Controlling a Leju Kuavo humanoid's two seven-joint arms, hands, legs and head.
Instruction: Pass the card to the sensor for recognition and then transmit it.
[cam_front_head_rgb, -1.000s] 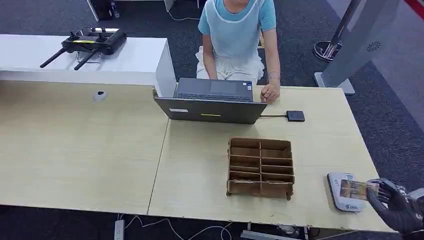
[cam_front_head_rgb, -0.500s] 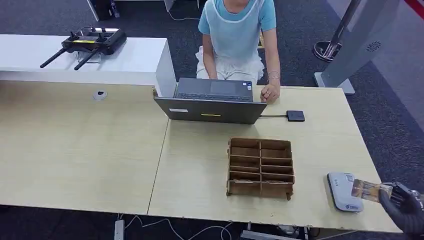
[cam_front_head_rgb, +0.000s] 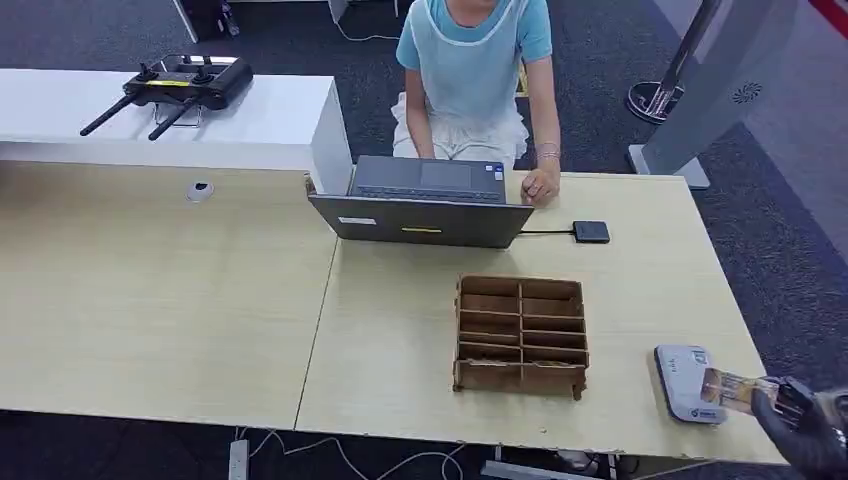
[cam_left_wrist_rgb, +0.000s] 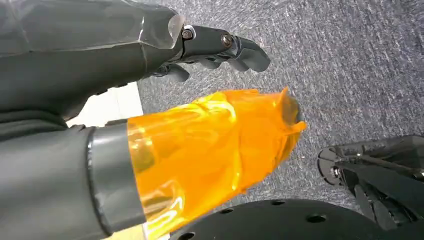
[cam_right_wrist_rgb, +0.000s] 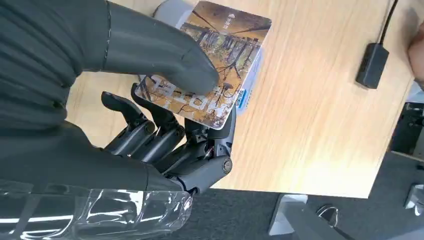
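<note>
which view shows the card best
The right wrist view: the card appears large, its printed face readable, pinched under the right hand's thumb over the sensor. The head view shows it small at the table edge. The left wrist view faces carpet.

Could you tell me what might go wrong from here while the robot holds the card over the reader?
The right hand pinches the card near one end, with its thumb on top, so it could tilt or slip from the fingers. The sensor sits near the table corner, so a dropped card may fall to the floor. A nudge could also push the sensor off.
</note>
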